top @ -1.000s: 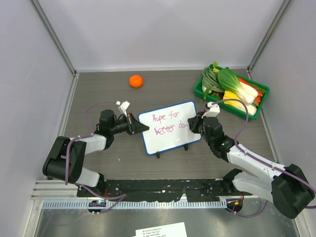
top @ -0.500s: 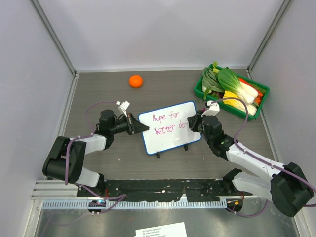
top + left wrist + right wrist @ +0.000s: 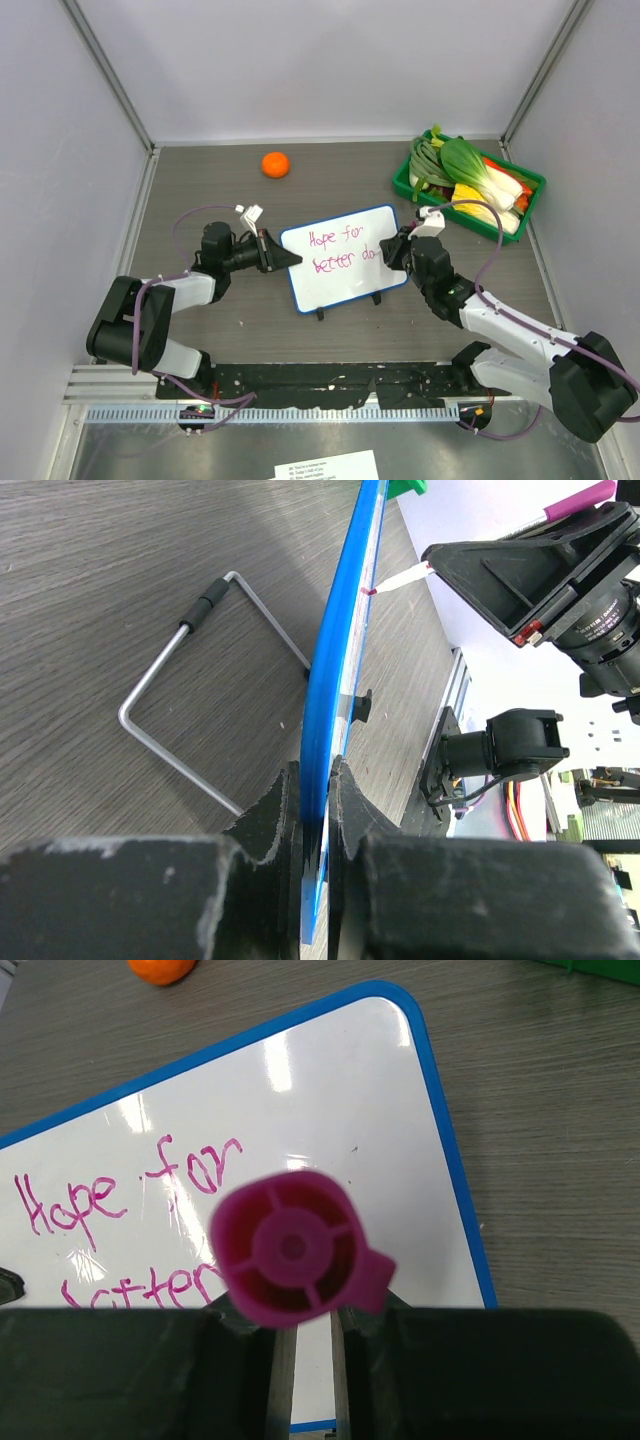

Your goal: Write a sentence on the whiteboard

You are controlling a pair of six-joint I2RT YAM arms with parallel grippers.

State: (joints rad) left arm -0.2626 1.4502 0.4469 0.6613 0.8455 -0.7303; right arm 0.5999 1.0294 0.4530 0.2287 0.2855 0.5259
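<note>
Moved since earlier: almost nothing. Your right gripper [image 3: 398, 250] stays clamped on the pink marker [image 3: 290, 1248] at the right edge of the whiteboard [image 3: 345, 288]. Your left gripper [image 3: 290, 258] pinches its left edge. The board stands mid-table, and the sentence [image 3: 335, 239] is partly written.

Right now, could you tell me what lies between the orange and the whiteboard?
Only bare tabletop between the orange and the whiteboard, as the top view shows.

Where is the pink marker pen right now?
In the right-wrist view the pink marker pen is clamped in the right gripper; from above, it sits centre-right, its tip at the right end of the blue-framed whiteboard.
</note>
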